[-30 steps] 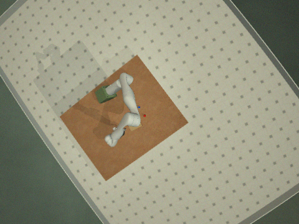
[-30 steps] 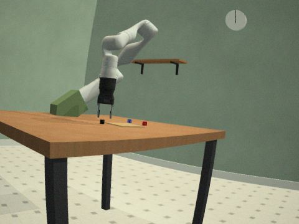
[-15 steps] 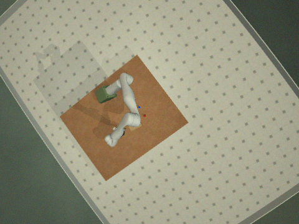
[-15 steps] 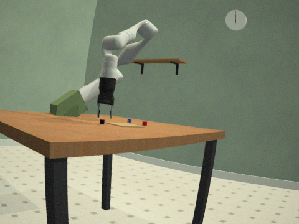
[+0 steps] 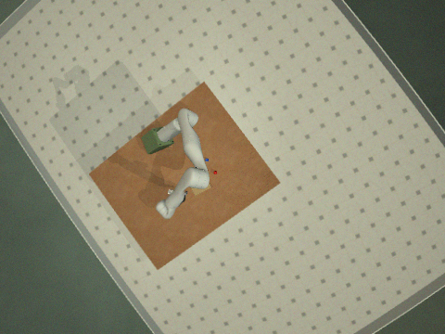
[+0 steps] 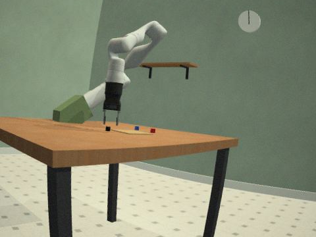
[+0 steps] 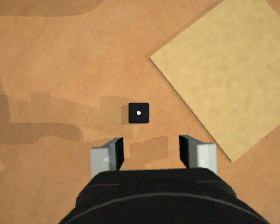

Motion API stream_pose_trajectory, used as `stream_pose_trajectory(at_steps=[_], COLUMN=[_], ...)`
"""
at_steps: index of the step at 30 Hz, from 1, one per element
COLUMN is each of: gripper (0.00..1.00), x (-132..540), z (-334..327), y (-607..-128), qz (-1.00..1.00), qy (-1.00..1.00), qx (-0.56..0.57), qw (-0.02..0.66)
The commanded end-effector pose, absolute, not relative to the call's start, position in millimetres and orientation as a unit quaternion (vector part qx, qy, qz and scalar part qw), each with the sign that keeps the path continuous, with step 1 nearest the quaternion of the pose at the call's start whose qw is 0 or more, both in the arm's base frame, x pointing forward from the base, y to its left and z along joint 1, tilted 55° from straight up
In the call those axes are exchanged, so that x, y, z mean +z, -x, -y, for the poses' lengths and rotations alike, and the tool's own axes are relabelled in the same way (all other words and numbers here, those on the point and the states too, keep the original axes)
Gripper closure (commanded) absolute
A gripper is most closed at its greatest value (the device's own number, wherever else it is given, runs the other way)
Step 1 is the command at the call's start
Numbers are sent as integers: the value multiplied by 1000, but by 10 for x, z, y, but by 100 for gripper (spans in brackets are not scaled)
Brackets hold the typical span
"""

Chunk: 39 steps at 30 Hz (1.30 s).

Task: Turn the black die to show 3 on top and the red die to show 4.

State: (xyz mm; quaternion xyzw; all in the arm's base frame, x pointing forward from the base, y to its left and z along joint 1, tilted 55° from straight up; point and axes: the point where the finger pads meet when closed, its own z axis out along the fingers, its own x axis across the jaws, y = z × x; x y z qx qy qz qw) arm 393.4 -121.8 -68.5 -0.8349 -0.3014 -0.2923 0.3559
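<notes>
The black die (image 7: 138,113) lies on the bare table, off the tan mat (image 7: 227,80), with one pip on top. It also shows in the exterior view (image 6: 107,128), left of the mat (image 6: 133,131). My gripper (image 7: 151,148) is open and empty, hanging above the table just short of the black die; it also shows in the exterior view (image 6: 110,121). The blue die (image 6: 136,128) and the red die (image 6: 153,130) sit by the mat's far end; I cannot tell whether they rest on it. From above I see the blue die (image 5: 207,160) and the red die (image 5: 215,172); the arm hides the black die.
The green robot base (image 6: 72,110) stands at the back left of the wooden table (image 6: 108,142). A wall shelf (image 6: 169,65) hangs behind the arm.
</notes>
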Motion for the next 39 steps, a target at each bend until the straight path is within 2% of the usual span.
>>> stream_pose_trajectory(at_steps=[1, 15, 30, 39], gripper=[0, 0, 0, 0], x=[-654, -157, 930, 1281], z=[1213, 877, 143, -94], y=[-3941, -4045, -4272, -4345], qz=[302, 302, 302, 302], qy=[835, 835, 835, 835], qx=[-293, -293, -293, -293], qw=[355, 355, 355, 355])
